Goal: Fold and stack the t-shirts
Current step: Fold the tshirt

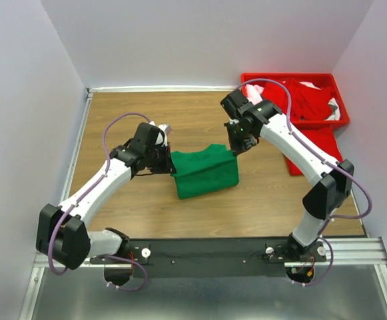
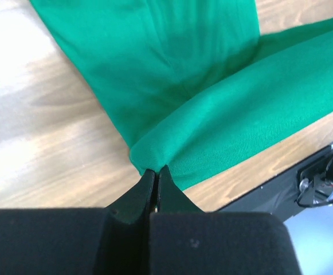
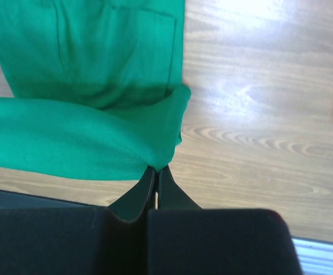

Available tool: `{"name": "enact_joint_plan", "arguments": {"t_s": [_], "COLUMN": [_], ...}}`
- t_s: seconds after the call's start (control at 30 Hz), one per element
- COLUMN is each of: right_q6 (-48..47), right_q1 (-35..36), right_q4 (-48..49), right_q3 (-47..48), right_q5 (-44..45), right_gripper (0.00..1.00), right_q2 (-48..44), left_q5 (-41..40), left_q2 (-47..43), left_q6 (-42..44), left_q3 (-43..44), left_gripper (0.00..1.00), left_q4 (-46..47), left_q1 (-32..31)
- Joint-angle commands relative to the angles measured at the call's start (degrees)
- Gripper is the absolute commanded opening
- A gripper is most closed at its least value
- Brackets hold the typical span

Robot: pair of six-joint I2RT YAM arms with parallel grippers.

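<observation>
Pinching the two ends of a folded edge, both claws are pressed together on cloth: the left gripper (image 2: pixel 156 172) nips one corner of the green t-shirt (image 1: pixel 206 175), the right gripper (image 3: pixel 156 169) the other. The shirt lies part-folded on the table (image 1: pixel 146 213), well left of the red bin (image 1: pixel 293 77) and nearer the arms. It looks light, soft and floppy, so corners and folded edges seem the best holds. Red t-shirts (image 1: pixel 310 100) fill that bin; a red garment (image 1: pixel 310 148) spills just in front of it.

Bright, even overhead light is filling the top view. Glare is washing out the brown wooden tabletop (image 2: pixel 17 86) in both wrist views, near foreground blurring.
</observation>
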Motion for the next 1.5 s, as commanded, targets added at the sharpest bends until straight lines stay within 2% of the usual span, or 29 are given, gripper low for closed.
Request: {"name": "enact_joint_plan", "arguments": {"t_s": [0.0,0.37,0.7,1.03,1.07,1.1,1.13,1.17,1.2,1.27,1.3,1.37,1.47], "right_q6": [-3.73,-6.55,-7.25,-7.25,-7.08,-6.81,-6.72,-6.64,-6.55,-6.55,-6.63,-6.81,-6.37], "right_q1": [-1.90,-4.54,-7.09,-8.06,-8.06,-8.06,-8.06,-8.06,-8.06,-8.06,-8.06,-8.06,-8.06], "right_q4": [-0.06,7.94,13.65,16.29,16.29,16.29,16.64,16.91,17.34,18.57,19.10,21.73,26.74], "right_q3": [3.83,3.84,2.87,2.52,2.43,2.08,1.82,1.29,0.94,-0.29,-0.90,-4.23,-10.81], "right_q5": [0.56,-0.67,-1.20,-0.85,-0.41,0.29,0.30,0.21,-0.14,-0.49,-1.37,-2.86,-5.76], "right_gripper": [0.01,0.01,0.01,0.01,0.04,0.08,0.12,0.23,0.29,0.43,0.47,0.50,0.50], "right_q2": [3.69,13.10,19.43,21.28,21.19,20.93,19.62,18.39,17.25,13.38,12.15,9.16,0.92], "left_q5": [1.61,-0.23,-1.90,-6.21,-6.39,-7.09,-7.35,-7.62,-8.23,-9.20,-9.90,-9.64,-8.85], "left_q2": [2.18,8.52,18.09,18.63,18.28,17.49,16.70,15.83,13.47,11.17,9.94,5.90,0.19], "left_q6": [3.33,3.25,3.95,2.98,2.89,2.81,2.63,2.46,2.11,1.75,1.49,0.79,-0.09], "left_q3": [1.03,-1.08,0.94,3.32,3.32,3.40,3.32,2.97,2.01,1.39,0.60,-0.37,-2.57], "left_gripper": [0.00,0.00,0.02,0.07,0.12,0.24,0.32,0.40,0.59,0.75,0.82,0.83,0.79], "left_q4": [1.25,8.71,13.47,14.00,13.82,13.74,13.73,14.08,14.70,14.79,14.79,14.96,15.58], "left_q1": [2.37,5.28,6.51,6.60,6.60,6.60,6.68,6.60,6.60,6.60,6.51,6.51,5.28]}}
